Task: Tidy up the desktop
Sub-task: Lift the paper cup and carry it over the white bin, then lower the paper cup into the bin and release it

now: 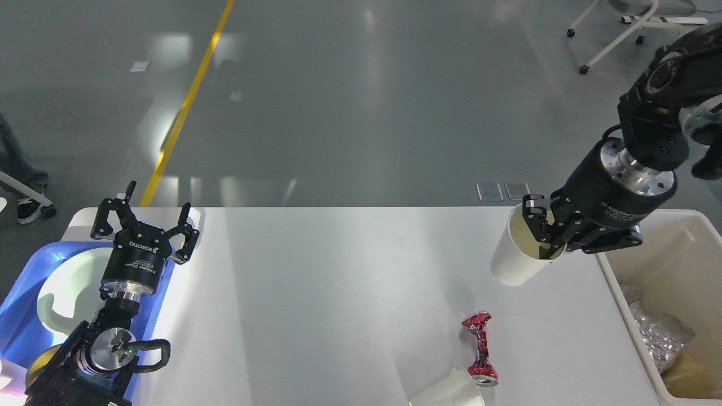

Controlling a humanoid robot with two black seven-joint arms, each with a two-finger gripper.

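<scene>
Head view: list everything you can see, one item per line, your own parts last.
White rectangular tabletop: one, white, fills the lower half of the view.
White paper cup: one, white, held above the tabletop's right side, tilted.
Crushed red metal can: one, red, lying on the tabletop near the front right.
Second white paper cup: one, white, on its side at the front edge, partly cut off.
Blue plastic tray: one, blue, left end, holding a white plate.
Beige plastic bin: one, beige, right end, with crumpled clear plastic inside.
White rolling chair: one, white, far right on the floor.
Yellow floor line: one, yellow, upper left.
Left gripper: black, fingers open, above the tray.
Right gripper: black, fingers pinching the held cup's rim.
</scene>
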